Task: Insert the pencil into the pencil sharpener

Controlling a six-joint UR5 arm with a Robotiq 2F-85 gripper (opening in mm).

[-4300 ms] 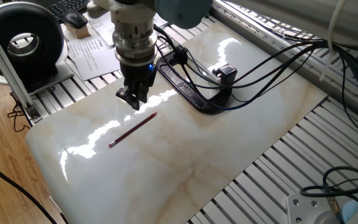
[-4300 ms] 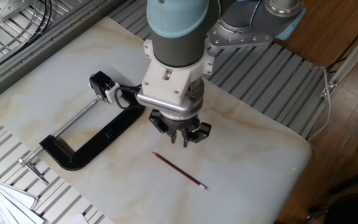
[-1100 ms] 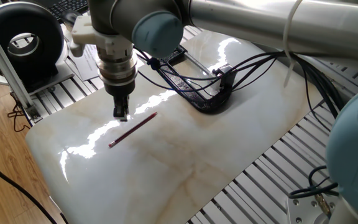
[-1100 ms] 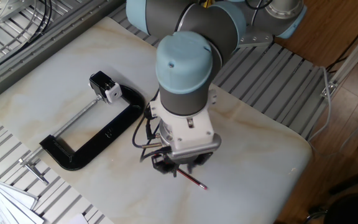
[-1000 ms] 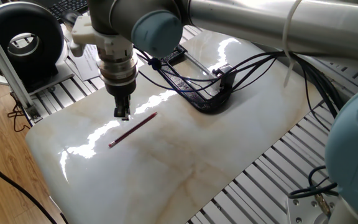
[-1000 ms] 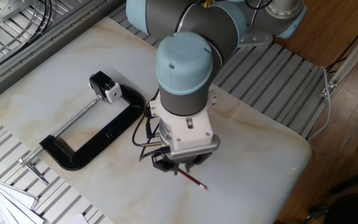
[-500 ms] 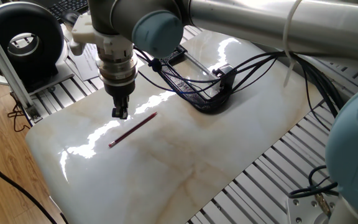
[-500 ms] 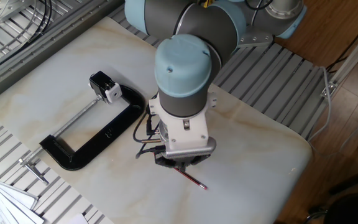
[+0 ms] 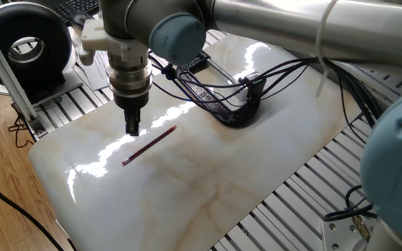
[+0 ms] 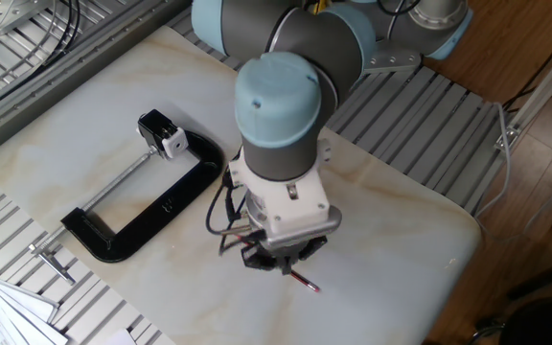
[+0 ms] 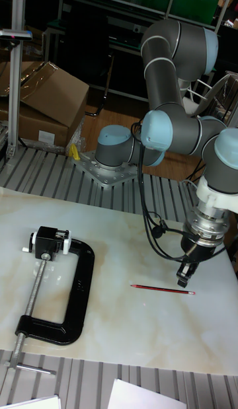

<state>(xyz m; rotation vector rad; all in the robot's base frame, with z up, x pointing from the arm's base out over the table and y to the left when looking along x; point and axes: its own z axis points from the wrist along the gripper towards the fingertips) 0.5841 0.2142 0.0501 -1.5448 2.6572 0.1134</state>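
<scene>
The dark-red pencil (image 9: 149, 146) lies flat on the marble tabletop; it also shows as a thin line (image 11: 162, 289) in the tall fixed view. My gripper (image 9: 132, 127) hangs point-down just above the table at one end of it, fingers apart and holding nothing. In the other fixed view the wrist hides most of the pencil, leaving only its blunt end below the gripper (image 10: 281, 261). The pencil sharpener (image 10: 161, 132), a small black block with a white face, sits in the jaw of the black clamp (image 10: 147, 216), well away from the gripper.
Cables (image 9: 292, 73) run from the arm across the clamp (image 9: 218, 108) and sharpener (image 9: 252, 79). A round black device (image 9: 23, 45) and papers (image 9: 103, 59) lie off the slab's far-left corner. Slatted metal surrounds the marble slab (image 9: 208, 181).
The gripper has edged slightly sideways near the pencil's end over the last second. Since the oldest frames the wrist turned and moved over that end. The pencil has not moved.
</scene>
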